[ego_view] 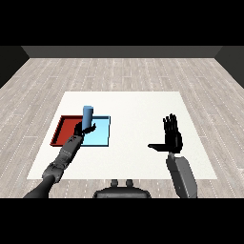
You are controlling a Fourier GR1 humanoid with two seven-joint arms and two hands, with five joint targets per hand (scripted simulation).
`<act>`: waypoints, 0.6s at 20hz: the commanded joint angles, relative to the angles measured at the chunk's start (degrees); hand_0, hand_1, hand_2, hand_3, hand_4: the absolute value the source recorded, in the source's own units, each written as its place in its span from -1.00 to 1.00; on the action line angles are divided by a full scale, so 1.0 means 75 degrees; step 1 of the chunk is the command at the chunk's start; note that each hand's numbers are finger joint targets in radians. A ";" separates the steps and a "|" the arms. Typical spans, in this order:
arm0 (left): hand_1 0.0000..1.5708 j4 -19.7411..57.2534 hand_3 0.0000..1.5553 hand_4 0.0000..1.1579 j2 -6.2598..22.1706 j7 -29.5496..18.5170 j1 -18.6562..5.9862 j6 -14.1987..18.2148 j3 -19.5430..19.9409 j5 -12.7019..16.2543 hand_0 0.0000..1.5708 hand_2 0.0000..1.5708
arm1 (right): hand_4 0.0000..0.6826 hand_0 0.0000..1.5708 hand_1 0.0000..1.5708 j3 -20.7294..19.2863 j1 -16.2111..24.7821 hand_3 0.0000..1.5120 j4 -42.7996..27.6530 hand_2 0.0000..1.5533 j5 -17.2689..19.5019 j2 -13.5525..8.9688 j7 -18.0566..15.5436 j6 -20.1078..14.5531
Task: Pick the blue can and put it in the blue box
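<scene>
The blue can (87, 116) stands upright over the left part of the light blue tray (101, 133), near the border with the red tray (63, 129). My left hand (83, 128) is at the can's lower part with fingers curled round it. I cannot tell whether the can rests on the tray or hangs just above it. My right hand (172, 136) is raised over the white table (138, 107) at the right, fingers straight and thumb spread, holding nothing.
The red and light blue trays lie side by side at the table's left. My left forearm (62, 159) crosses the table's near left corner. A wooden floor surrounds the table.
</scene>
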 commanded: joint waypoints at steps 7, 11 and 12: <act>0.84 0.1850 0.27 0.48 -0.0209 0.1086 -0.0940 -0.0185 -0.0247 -0.0698 0.84 0.72 | -1.00 -1.00 -1.00 -0.0462 -0.0656 -1.00 0.1177 -1.00 -0.0150 0.0081 -0.0004 0.0224; 0.96 0.2051 -0.57 0.44 -0.0666 0.1203 -0.0514 -0.0287 -0.0236 -0.0706 0.96 0.81 | -1.00 -1.00 -1.00 -0.0421 -0.0057 -1.00 0.1020 -1.00 -0.0179 0.0099 -0.0402 0.0557; 1.00 0.2104 -1.00 0.35 -0.0675 0.1090 -0.0311 -0.0373 -0.0074 -0.0541 1.00 0.82 | -1.00 -1.00 -1.00 -0.0414 -0.0447 -1.00 0.1003 -1.00 -0.0171 0.0089 -0.0211 0.0449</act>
